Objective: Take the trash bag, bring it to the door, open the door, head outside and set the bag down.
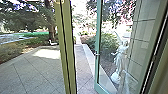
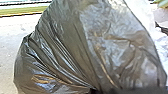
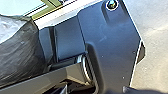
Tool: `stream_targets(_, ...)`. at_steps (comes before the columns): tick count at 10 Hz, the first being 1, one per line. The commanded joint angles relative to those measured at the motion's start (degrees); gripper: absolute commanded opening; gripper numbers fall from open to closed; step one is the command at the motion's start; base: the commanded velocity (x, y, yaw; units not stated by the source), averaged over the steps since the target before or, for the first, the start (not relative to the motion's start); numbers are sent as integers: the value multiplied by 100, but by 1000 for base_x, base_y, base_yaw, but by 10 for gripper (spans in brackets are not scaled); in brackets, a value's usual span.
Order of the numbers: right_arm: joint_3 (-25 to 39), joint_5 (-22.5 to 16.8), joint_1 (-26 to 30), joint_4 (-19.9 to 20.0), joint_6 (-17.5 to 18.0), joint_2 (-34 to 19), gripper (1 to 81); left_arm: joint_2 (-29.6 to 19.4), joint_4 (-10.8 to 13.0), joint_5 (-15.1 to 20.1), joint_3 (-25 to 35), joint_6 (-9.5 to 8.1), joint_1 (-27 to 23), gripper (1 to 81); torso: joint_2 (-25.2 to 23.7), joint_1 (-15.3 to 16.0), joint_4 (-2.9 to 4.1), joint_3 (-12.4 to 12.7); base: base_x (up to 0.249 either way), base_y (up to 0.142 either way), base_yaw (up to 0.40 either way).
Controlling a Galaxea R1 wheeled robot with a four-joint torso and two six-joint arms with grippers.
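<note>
A dark, shiny trash bag (image 2: 60,50) looms large in the left wrist view. Its folds draw together at my left gripper (image 2: 94,90), which is shut on it. Part of the bag (image 3: 22,55) also shows in the right wrist view, beside the robot's own dark plate. In the head view a glass door (image 1: 98,42) with a green frame stands open to the paved yard, its small handle (image 1: 96,54) on the frame's edge. How my right gripper stands cannot be made out.
A yellow-green door post (image 1: 66,47) rises close in front, left of the glass door. Paving (image 1: 32,72) spreads outside, with a low pale curb (image 1: 88,56) along it. A white statue (image 1: 120,60) shows through the glass by a tiled wall (image 1: 140,42). Trees and bushes stand farther off.
</note>
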Motion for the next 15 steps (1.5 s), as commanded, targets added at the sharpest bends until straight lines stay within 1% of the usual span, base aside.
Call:
stream_targets(1,3,-314,276,31,-12,-47,811,18,80,316,-17,44,-334,10,0,0,0,0,0,0,0)
stream_targets(8,56,-235,284,4,6,-38,811,-44,45,325,-17,53,-308,10,-2,-5,0,2,0,-81,0)
stream_targets(15,100,-226,267,31,6,-20,811,-9,71,325,9,61,-281,10,-2,-5,0,2,0,-93,0)
